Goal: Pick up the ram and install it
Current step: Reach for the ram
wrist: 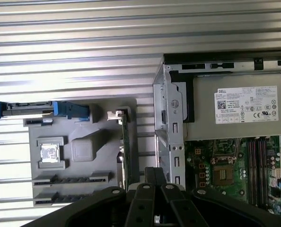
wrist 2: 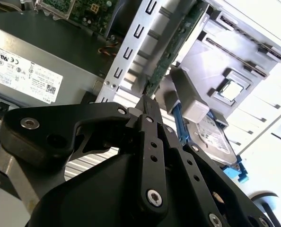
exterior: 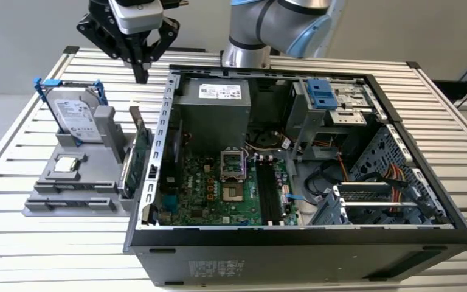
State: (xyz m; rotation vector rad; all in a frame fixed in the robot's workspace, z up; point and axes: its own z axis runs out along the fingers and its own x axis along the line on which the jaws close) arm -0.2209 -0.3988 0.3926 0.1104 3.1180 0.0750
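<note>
My gripper [exterior: 141, 75] hangs above the slatted table at the exterior view's left, behind the grey parts holder [exterior: 47, 207] and just outside the open computer case [exterior: 298, 249]. Its fingers are pressed together with nothing seen between them in both wrist views [wrist 2: 145, 100] [wrist: 154, 171]. Below the fingertips lies the far end of a green card [wrist: 124, 146] standing on edge in the holder. The ram is out of view. The motherboard's long black memory slots [exterior: 270, 188] lie inside the case, right of the processor socket [exterior: 231, 164].
The holder carries a silver hard drive in a blue frame [exterior: 78, 118] and a small processor chip [exterior: 69, 163]. A grey power supply [exterior: 214, 112] fills the case's back. The case's metal wall [exterior: 165, 121] rises between holder and motherboard. Cables and a drive cage [exterior: 331, 100] crowd the right.
</note>
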